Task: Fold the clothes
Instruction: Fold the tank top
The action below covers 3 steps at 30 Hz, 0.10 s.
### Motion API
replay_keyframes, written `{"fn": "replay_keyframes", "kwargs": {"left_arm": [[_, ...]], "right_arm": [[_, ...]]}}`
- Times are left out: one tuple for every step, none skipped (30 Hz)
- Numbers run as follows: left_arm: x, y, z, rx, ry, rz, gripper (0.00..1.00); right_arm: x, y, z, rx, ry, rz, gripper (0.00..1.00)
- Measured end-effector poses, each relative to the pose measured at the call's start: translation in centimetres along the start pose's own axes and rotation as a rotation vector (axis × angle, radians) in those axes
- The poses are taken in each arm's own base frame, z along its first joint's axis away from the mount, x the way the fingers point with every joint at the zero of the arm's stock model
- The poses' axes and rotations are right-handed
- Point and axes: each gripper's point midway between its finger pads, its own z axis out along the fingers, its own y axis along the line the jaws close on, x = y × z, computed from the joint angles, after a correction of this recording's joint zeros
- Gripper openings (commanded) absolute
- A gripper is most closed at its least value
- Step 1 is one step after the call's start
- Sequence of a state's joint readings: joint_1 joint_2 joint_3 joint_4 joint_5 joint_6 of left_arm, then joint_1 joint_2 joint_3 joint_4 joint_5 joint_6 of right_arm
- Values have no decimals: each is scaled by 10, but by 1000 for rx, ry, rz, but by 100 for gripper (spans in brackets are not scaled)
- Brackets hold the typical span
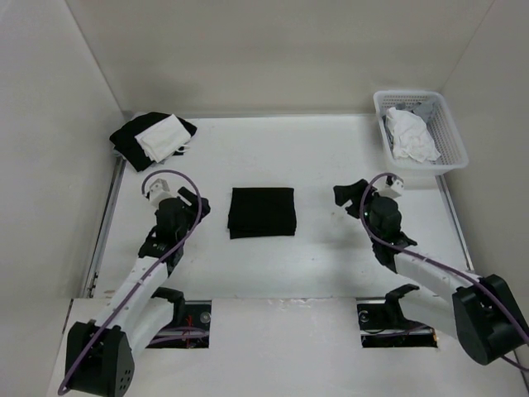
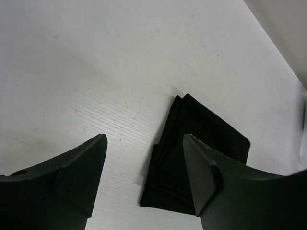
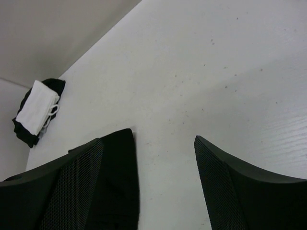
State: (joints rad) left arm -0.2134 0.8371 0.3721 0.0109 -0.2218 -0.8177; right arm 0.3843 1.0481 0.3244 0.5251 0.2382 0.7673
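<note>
While black top (image 1: 262, 212) lies folded on white tbl (image 1: 331, 265) | L gripper (image 2: 144, 139), R gripper (image 3: 162, 135) released | walls (image 1: 273, 50) white

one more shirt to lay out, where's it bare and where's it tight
Bare: far strip between the black bundle topped with white cloth and the white plastic basket; near strip this side of the folded black fabric top. Tight: both far corners; beside the top, by the left claw and right claw.

White surface (image 1: 322, 157) seen from above. Bare lanes run beyond and in front of the folded black clothes (image 1: 262, 212) lying at centre. A black bundle (image 1: 124, 142) topped with white cloth blocks the far left corner; a white basket (image 1: 450, 136) blocks the far right.
</note>
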Motion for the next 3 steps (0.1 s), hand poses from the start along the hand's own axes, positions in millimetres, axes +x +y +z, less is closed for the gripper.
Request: {"fn": "replay_keyframes", "kwargs": {"left_arm": [[1, 1, 1, -2, 5, -1, 62], [2, 1, 1, -3, 12, 0, 62], [4, 2, 2, -6, 20, 2, 63]], "right_arm": [[3, -2, 1, 4, 9, -2, 82], [6, -3, 2, 8, 21, -4, 82], [9, -5, 3, 12, 28, -6, 82]]}}
